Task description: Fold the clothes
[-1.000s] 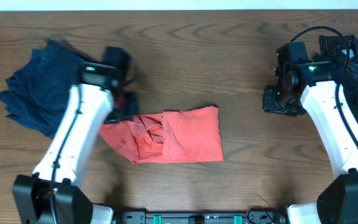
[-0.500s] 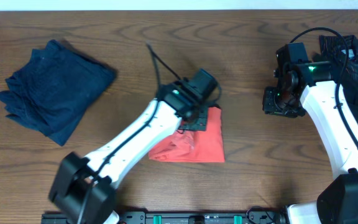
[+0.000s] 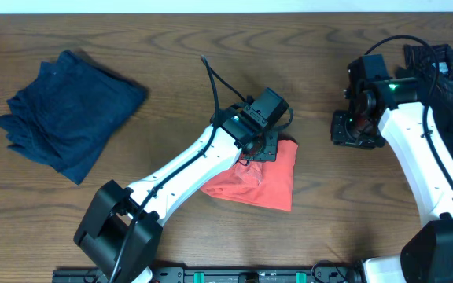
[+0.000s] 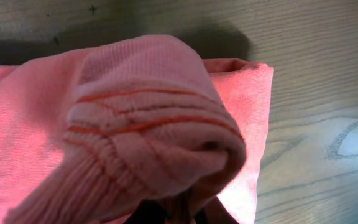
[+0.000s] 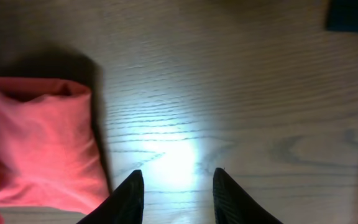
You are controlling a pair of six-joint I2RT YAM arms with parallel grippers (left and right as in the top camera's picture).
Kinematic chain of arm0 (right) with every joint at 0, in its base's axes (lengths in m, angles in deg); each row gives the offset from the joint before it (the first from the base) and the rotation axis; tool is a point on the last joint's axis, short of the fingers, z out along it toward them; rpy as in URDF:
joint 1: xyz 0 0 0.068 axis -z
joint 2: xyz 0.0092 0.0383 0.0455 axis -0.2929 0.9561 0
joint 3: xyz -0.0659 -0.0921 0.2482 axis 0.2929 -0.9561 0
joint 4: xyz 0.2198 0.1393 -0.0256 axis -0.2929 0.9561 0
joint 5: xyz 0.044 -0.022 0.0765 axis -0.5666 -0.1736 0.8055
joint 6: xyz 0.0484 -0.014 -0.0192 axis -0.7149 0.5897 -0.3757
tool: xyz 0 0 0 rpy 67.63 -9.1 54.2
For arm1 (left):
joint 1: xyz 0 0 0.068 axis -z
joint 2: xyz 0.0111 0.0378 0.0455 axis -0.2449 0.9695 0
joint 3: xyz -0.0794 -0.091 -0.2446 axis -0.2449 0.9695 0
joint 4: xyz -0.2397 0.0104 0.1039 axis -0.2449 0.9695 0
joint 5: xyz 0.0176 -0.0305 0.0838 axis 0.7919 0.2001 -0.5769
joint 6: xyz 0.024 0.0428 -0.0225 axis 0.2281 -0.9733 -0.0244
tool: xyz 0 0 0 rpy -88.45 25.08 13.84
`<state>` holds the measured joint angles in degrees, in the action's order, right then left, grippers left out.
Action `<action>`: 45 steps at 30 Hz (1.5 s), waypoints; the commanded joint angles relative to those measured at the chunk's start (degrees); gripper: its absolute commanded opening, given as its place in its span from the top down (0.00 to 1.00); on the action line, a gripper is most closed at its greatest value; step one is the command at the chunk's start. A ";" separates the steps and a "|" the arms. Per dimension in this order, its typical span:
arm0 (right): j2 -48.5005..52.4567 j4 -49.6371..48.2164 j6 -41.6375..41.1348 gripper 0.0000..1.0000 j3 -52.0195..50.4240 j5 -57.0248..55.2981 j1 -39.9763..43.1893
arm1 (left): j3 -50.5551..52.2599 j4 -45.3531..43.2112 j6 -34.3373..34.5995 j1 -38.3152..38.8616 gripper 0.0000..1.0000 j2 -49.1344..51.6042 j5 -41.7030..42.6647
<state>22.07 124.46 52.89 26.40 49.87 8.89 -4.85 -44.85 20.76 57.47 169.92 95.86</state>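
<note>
**Left arm on the red shirt at mid-table, right arm over bare wood**

Far left: navy garment (image 3: pixel 69 114) lies in a loose, rumpled stack on the wooden table (image 3: pixel 211 47), well apart from everything else.

Centre: the left arm reaches diagonally across from the near edge. Left gripper (image 3: pixel 261 149) sits on the upper edge of the coral-red T-shirt (image 3: pixel 262 181). The shirt is a compact, roughly folded bundle just right of table centre, tilted, with its near corner pointing toward the front edge. In the left wrist view, a thick wad of ribbed cloth with orange stitching fills the frame. It rises straight out from between the dark fingertips, so the fingers are clamped on that wad. No lettering shows.

Right: right gripper (image 3: pixel 352 130) hangs over bare wood, apart from the shirt. In the right wrist view, its fingers (image 5: pixel 129 193) stand spread with nothing between them, and the shirt's edge lies off to one side.

Far right: black garment (image 3: pixel 451 75) is heaped at the table edge, partly behind the right arm.
</note>
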 commanded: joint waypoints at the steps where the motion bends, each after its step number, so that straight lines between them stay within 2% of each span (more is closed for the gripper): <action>1: 0.24 -0.79 1.09 0.66 -1.99 1.68 -1.90 | -0.57 -0.24 0.96 0.42 0.83 0.22 2.05; 2: 0.37 -1.49 1.01 0.66 -2.75 1.84 -2.32 | -0.55 -0.48 0.94 0.61 0.83 0.22 4.13; 3: 0.50 -2.29 0.98 0.65 -3.52 2.29 -2.67 | -0.55 -0.83 0.92 0.87 0.78 0.22 6.16; 5: 0.81 -4.35 0.72 0.65 -5.46 3.43 -3.32 | -0.55 -2.47 -0.26 1.60 0.74 0.22 13.68; 8: 0.92 -8.44 -0.72 0.65 -9.49 4.48 -3.96 | -0.57 -4.85 -9.22 2.45 0.71 0.04 26.27; 9: 0.92 -9.14 -1.01 0.65 -10.32 4.46 -3.91 | -0.57 -4.35 -11.02 2.38 0.71 -0.24 27.30; 13: 0.92 -10.82 0.04 0.65 -11.96 4.39 -3.91 | -0.57 1.03 -17.66 -0.85 0.71 -3.28 26.82; 17: 0.87 -12.79 3.96 0.65 -11.26 5.70 -3.93 | -0.57 7.74 -17.75 -8.07 0.71 -8.81 17.99; 21: 0.87 -16.41 12.09 0.65 -10.10 23.19 -3.93 | -0.55 12.00 -14.91 -15.43 0.70 -12.17 9.44; 24: 0.87 -18.14 17.90 0.65 -10.16 40.59 -4.61 | 0.26 11.34 -14.56 -18.67 0.68 -11.91 9.07; 25: 0.87 -18.49 18.73 0.65 -10.16 43.32 -5.42 | 0.85 10.67 -14.53 -19.30 0.68 -11.69 8.66; 31: 0.90 -18.16 18.64 0.58 -11.21 37.16 -12.70 | 3.26 7.50 -14.12 -20.55 0.64 -7.56 7.34; 35: 1.16 -18.49 17.16 0.57 -14.10 34.62 -16.55 | 3.26 7.50 -14.14 -20.17 0.64 -2.56 7.34; 40: 2.29 -21.24 7.89 0.58 -20.55 23.87 -18.08 | 3.32 7.58 -14.14 -20.00 0.64 4.31 7.80; 45: 3.87 -22.86 -1.40 0.61 -26.75 14.08 -17.18 | 3.41 9.27 -14.14 -18.78 0.65 10.19 12.83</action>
<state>24.74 101.60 59.84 2.27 72.93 -8.53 -2.29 -36.94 6.51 37.71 177.63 105.63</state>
